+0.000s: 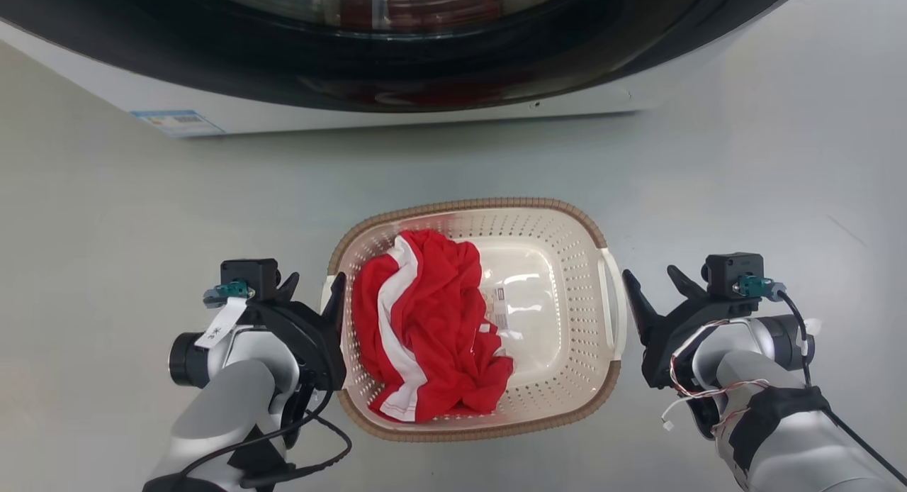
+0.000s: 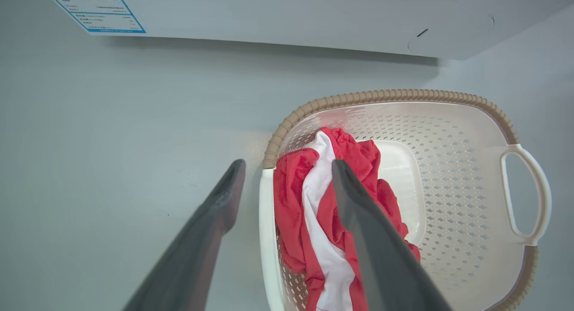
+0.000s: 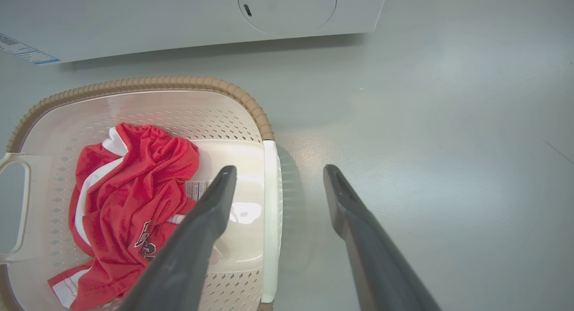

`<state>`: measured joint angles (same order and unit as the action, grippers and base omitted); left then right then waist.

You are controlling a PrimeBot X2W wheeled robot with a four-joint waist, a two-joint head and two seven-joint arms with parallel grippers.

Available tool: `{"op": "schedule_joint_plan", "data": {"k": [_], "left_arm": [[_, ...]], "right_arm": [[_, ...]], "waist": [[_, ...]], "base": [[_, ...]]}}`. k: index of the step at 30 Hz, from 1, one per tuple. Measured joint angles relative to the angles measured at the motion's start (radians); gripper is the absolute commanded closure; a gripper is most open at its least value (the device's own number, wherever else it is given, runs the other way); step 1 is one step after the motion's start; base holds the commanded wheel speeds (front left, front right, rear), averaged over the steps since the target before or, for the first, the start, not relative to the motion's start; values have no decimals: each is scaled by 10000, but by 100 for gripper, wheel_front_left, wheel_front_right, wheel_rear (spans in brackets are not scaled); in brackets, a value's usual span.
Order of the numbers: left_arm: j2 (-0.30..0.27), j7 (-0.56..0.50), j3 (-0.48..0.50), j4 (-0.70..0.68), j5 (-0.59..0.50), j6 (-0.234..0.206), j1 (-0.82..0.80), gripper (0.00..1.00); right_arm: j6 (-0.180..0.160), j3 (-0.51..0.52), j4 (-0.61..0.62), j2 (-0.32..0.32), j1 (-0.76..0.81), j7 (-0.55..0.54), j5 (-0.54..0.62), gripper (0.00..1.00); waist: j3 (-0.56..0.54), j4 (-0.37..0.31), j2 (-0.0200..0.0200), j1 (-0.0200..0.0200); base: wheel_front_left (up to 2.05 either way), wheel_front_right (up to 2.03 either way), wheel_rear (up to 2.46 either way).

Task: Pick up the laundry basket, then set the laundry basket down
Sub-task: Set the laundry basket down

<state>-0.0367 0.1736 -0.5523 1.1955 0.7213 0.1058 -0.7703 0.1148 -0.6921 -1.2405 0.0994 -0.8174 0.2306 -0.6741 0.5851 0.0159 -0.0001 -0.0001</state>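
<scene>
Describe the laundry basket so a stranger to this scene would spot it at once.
Start at the white washing machine with its dark round door; on the grey floor just before it sits the laundry basket. It is cream, perforated plastic with a brown woven-look rim, holding a crumpled red-and-white garment.

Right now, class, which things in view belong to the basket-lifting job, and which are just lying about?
Job: laundry basket, left gripper, right gripper.
Lying about: red-and-white garment inside the basket, washing machine behind it.
</scene>
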Motion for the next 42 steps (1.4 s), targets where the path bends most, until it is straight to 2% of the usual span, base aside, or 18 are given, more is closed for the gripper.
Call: {"op": "schedule_joint_plan", "data": {"k": [18, 27, 42], "left_arm": [[-376, 725, -8, -322, -301, 61, 851, 0], [-656, 759, 259, -1047, -399, -291, 1513, 0], [-1210, 759, 805, -3904, -1202, -1275, 3032, 0]], "right_arm": [[-8, 198, 439, 2, 907, 184, -33, 0], [-286, 688, 1375, 232, 1585, 184, -35, 0], [-936, 1394, 3785, 861, 2832, 186, 510, 0]], "waist": [[-1989, -70, 0, 0], [-3081, -158, 0, 0], [-4644, -221, 0, 0]], "base": [[0, 0, 0], [0, 0, 0], [0, 0, 0]]}}
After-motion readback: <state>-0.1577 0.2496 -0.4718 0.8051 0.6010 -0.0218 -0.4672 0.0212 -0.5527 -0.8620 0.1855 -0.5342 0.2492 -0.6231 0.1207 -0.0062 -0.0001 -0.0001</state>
